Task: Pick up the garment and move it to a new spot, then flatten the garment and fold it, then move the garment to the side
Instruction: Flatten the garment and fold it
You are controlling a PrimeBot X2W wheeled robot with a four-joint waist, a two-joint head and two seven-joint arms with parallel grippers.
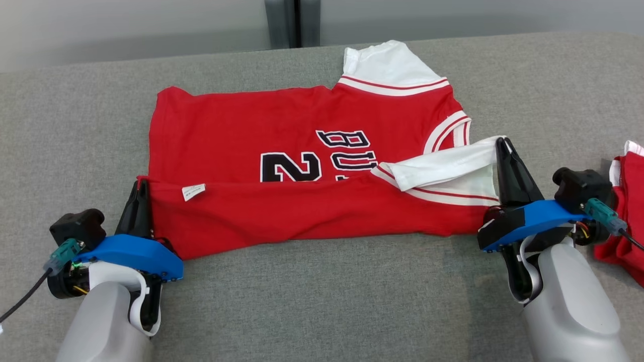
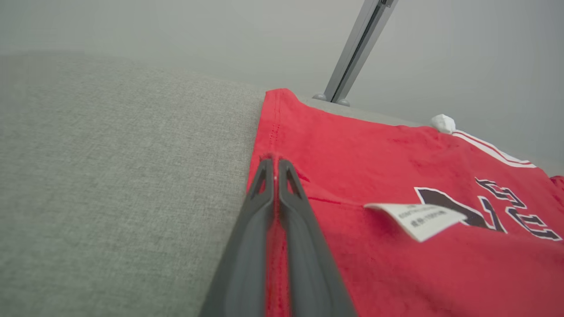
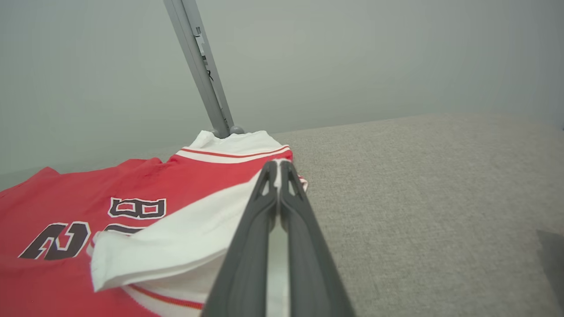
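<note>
Red cloth takes up the middle of the grey table (image 1: 322,301): a jersey (image 1: 241,125) with white sleeves lies spread flat, its length running left to right and its collar end toward the right edge. The long side nearest the robot is folded over onto the rest. That flap covers the lower part of a black number and some black letters outlined in white. A small white label (image 1: 193,191) sticks out of the flap near its left end.

At that left end, the left gripper (image 1: 141,187) has its two dark fingers pressed together on the red hem at the corner of the flap. Its wrist view shows a strip of red cloth caught between the fingers (image 2: 260,207), low over the table, with the label (image 2: 418,218) just to the side.

At the right end, the right gripper (image 1: 502,147) pinches the near sleeve (image 1: 443,163), drawn across the flap toward the collar. Seen from that wrist, the fingertips (image 3: 269,174) are closed with white cloth between them. The other sleeve (image 1: 387,63) lies flat toward the table's far edge, close to a grey post (image 1: 284,22) that stands behind it against a pale wall.

By the table's right edge, just beyond the right wrist, lies a bunched red cloth (image 1: 626,211) with a bit of white trim, apart from the jersey.
</note>
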